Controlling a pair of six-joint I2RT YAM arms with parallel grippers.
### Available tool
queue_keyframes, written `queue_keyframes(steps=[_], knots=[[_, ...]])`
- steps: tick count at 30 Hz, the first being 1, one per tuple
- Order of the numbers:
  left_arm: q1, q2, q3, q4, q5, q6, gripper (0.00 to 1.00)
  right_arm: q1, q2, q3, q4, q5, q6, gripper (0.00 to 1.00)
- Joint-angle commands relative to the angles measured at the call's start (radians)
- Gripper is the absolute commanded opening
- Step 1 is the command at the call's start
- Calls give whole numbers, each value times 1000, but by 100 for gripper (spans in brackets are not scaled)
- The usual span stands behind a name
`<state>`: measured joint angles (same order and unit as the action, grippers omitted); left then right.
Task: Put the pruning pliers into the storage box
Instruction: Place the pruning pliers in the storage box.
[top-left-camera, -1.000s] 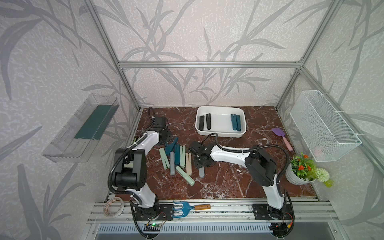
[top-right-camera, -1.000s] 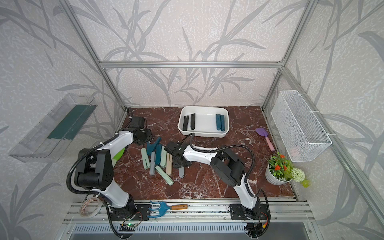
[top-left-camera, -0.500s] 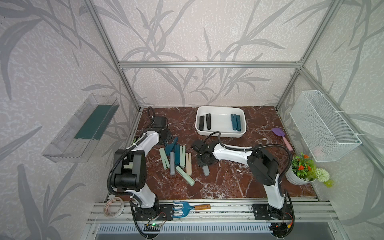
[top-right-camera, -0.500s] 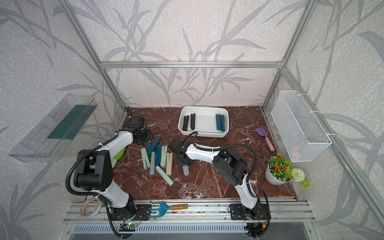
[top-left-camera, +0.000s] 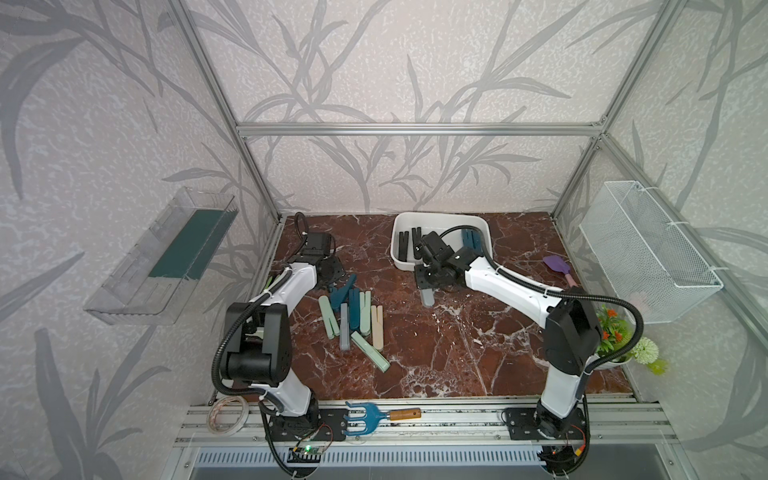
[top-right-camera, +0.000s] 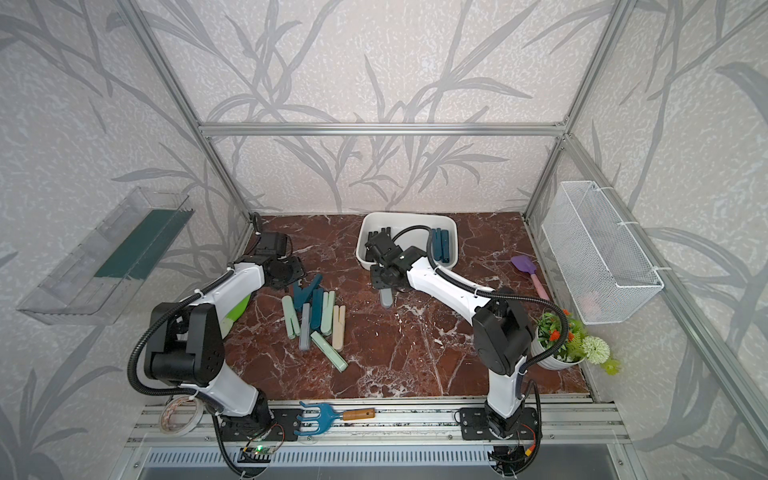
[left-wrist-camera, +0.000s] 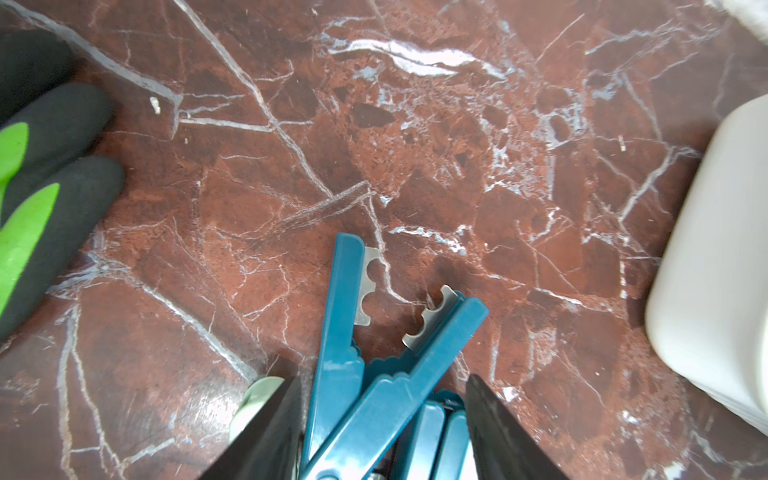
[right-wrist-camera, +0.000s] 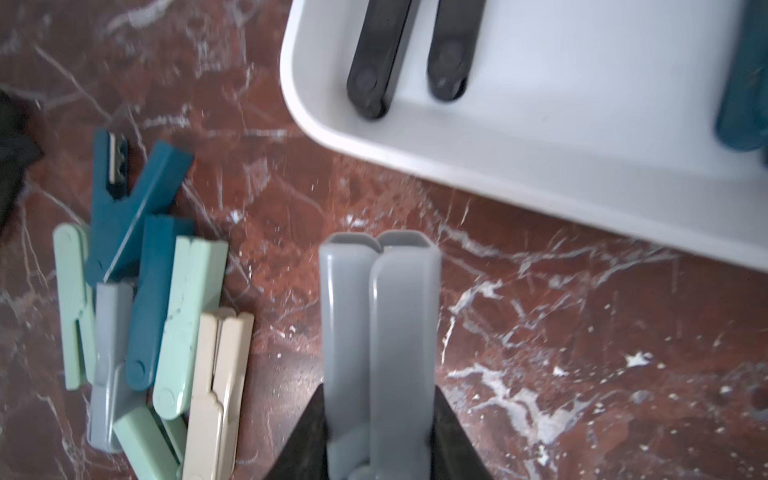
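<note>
Pliers (right-wrist-camera: 380, 332), grey, gripped by right jaws, run off-frame at base.

White left arm (top-left-camera: 291, 282) bends low, left gripper (left-wrist-camera: 380, 386) half-spread (grip unclear); white right arm (top-left-camera: 511, 286) stretches forward, right gripper (right-wrist-camera: 380, 399) clamped on slim grey folded pliers (right-wrist-camera: 374, 324).
</note>
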<state>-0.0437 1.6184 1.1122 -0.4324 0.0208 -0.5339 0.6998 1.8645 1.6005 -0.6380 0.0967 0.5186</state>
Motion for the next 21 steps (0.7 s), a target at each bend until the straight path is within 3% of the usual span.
queue_keyframes(steps=[1, 11, 16, 21], knots=[[5, -57, 15, -26, 14, 5, 63, -73, 41, 113, 19, 26, -86, 31], [1, -134, -8, -60, 30, 9, 63, -199, 489, 719, -80, 48, -172, 32], [2, -151, -24, -72, 24, 15, 63, -235, 717, 993, -135, 39, -153, 33], [0, -153, -5, -92, 28, 27, 63, -269, 838, 1090, -121, 26, -93, 35]])
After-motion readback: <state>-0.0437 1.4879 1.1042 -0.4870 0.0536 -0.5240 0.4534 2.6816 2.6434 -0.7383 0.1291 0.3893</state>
